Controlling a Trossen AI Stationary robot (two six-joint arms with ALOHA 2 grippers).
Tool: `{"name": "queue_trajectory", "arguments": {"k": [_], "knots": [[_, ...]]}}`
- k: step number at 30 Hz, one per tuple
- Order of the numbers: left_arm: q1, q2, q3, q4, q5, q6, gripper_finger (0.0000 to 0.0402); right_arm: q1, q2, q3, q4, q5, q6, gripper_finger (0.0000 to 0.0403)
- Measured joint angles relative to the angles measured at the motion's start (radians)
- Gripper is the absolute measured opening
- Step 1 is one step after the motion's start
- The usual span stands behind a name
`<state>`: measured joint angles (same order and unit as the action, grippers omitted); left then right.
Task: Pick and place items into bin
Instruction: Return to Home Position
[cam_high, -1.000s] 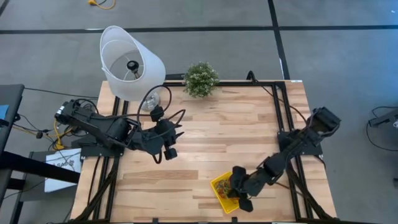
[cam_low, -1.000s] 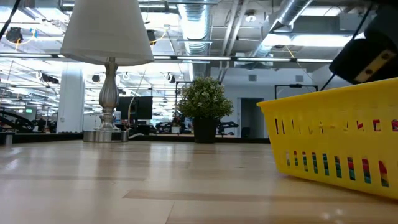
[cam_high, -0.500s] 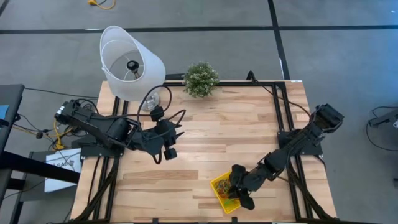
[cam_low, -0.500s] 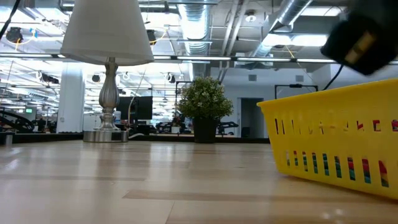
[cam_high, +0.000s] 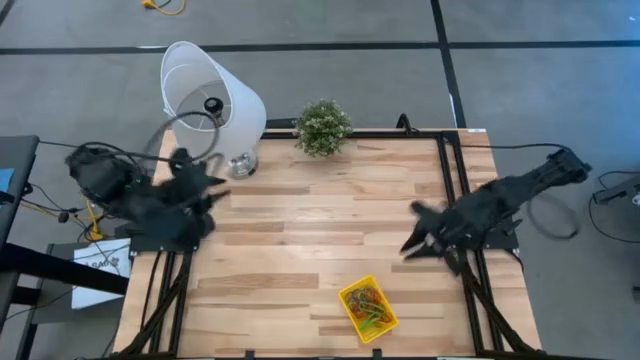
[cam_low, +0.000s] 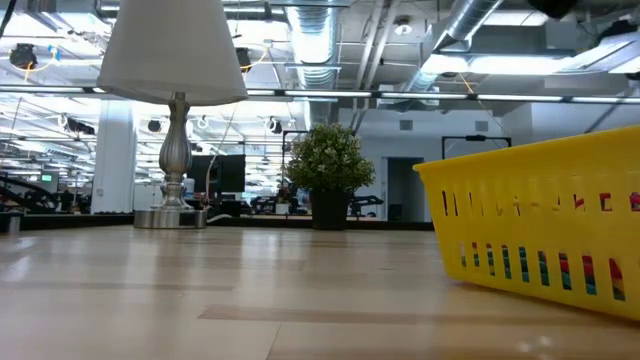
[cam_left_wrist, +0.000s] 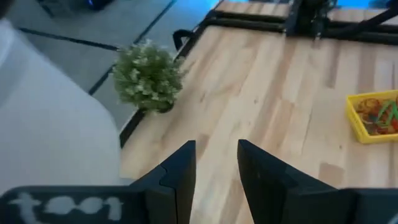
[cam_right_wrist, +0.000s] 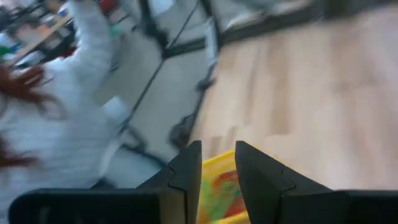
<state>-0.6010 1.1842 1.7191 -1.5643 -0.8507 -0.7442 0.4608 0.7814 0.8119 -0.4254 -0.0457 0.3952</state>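
Two grippers, jaws narrowly parted and empty. The right gripper (cam_right_wrist: 218, 147) hangs nearer the bin (cam_high: 352, 314), beyond its far right corner. The left gripper (cam_left_wrist: 217, 147) is well apart. The items (cam_high: 368, 307) lie heaped inside the bin, its long axis diagonal on the bench (cam_high: 330, 215). We judge none remain outside.

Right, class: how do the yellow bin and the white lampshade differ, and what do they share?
The bin is bright yellow, the lampshade white. The bin is far smaller than the lampshade. The bin lies on the table near its front edge; the lampshade stands raised at the far left corner. The bin holds coloured bands; the lampshade none. Both are open-topped.
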Motion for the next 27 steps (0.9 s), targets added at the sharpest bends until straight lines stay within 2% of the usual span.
{"name": "queue_trajectory", "arguments": {"k": [3,5,13,15,18,21,23,25,27], "knots": [[-0.078,-0.099,-0.117,0.064,-0.017,-0.084,0.0109,-0.005,-0.132,-0.047,-0.053,0.131,-0.063,0.0092],[-0.131,-0.155,-0.234,0.116,-0.024,-0.165,0.0109,-0.005,-0.218,-0.107,-0.082,0.181,-0.066,0.0092],[-0.326,-0.351,-0.760,0.295,-0.193,-0.516,0.0109,0.029,-0.539,-0.450,0.131,0.163,-0.089,0.0092],[-0.372,-0.386,-0.843,0.300,-0.222,-0.601,0.0109,0.030,-0.619,-0.485,0.130,0.162,-0.090,0.0092],[-0.436,-0.451,-0.885,0.263,-0.279,-0.643,0.0109,0.030,-0.742,-0.495,0.107,0.162,-0.114,0.0092],[-0.485,-0.519,-0.887,0.258,-0.317,-0.540,0.0109,0.029,-0.778,-0.488,0.074,0.173,-0.143,0.0092],[-0.508,-0.547,-0.894,0.371,-0.305,-0.444,0.0109,0.026,-0.773,-0.496,0.062,0.173,-0.135,0.0092],[-0.531,-0.545,-0.941,0.625,-0.246,-0.251,0.0109,0.027,-0.746,-0.525,0.098,0.188,-0.108,0.0092],[-0.550,-0.519,-1.005,0.948,-0.158,0.010,0.0109,0.027,-0.733,-0.560,0.098,0.199,-0.086,0.0092]]}}
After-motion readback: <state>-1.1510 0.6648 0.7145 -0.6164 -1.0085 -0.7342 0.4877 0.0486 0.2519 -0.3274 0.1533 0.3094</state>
